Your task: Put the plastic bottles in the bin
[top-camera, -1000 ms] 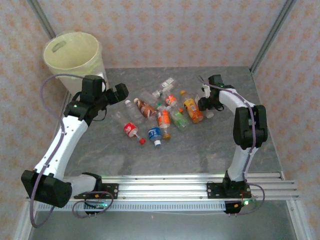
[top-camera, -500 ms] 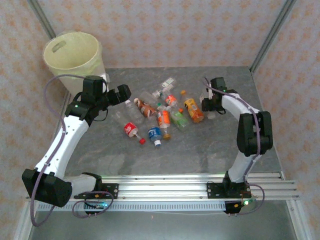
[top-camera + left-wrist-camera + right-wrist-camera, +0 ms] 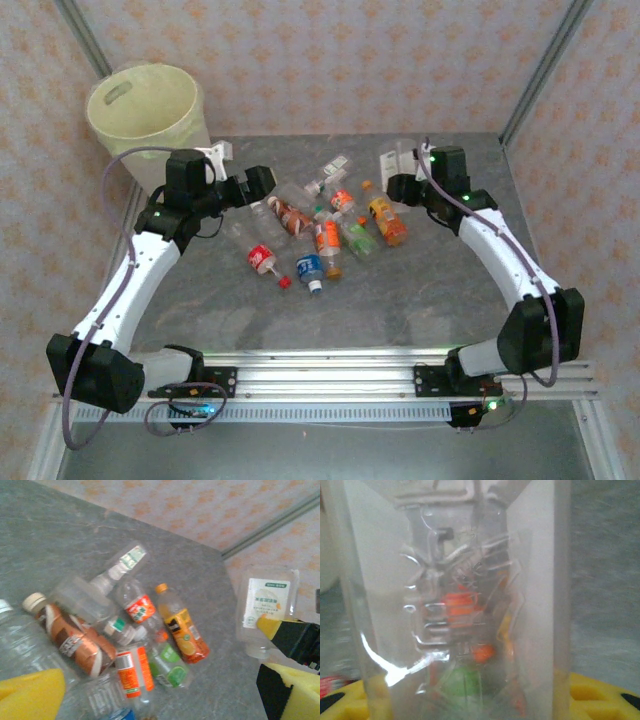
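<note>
Grey marbled table (image 3: 400, 300) backed by floral-patterned walls (image 3: 350, 60).

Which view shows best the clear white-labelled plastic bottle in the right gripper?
Left wrist: the clear white-labelled plastic bottle appears nearly whole, label facing the camera. Top external shows it small; right wrist, as a close blur.

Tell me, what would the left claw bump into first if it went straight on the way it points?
Probably the heap of plastic bottles: the open left claw points into it, and the orange- and green-labelled bottles look nearest its line, though depth is hard to judge.
</note>
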`<move>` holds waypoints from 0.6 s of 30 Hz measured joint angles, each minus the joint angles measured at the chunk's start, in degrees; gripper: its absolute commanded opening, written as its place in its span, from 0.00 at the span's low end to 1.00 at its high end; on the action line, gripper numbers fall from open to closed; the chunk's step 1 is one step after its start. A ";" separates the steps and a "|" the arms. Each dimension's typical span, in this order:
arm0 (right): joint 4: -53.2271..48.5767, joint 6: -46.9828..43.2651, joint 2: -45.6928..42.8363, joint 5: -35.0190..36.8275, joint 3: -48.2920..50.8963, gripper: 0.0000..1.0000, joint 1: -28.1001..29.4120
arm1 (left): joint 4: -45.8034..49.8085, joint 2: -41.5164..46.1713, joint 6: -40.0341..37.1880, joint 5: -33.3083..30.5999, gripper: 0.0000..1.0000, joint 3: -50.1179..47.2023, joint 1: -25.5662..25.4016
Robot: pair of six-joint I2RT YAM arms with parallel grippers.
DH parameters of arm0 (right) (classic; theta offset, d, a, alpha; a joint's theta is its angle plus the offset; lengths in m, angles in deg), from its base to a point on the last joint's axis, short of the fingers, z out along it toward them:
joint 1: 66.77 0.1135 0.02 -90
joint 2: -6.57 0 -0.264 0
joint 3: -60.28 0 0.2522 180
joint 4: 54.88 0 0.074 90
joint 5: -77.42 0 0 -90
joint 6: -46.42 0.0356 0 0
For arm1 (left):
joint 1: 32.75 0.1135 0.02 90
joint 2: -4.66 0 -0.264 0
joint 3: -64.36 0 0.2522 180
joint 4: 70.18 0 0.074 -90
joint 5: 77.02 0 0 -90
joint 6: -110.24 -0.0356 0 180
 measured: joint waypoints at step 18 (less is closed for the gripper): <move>23.43 19.21 -1.97 -25.59 1.55 0.23 11.21 | -22.03 -2.05 8.87 24.50 1.00 -0.72 -2.38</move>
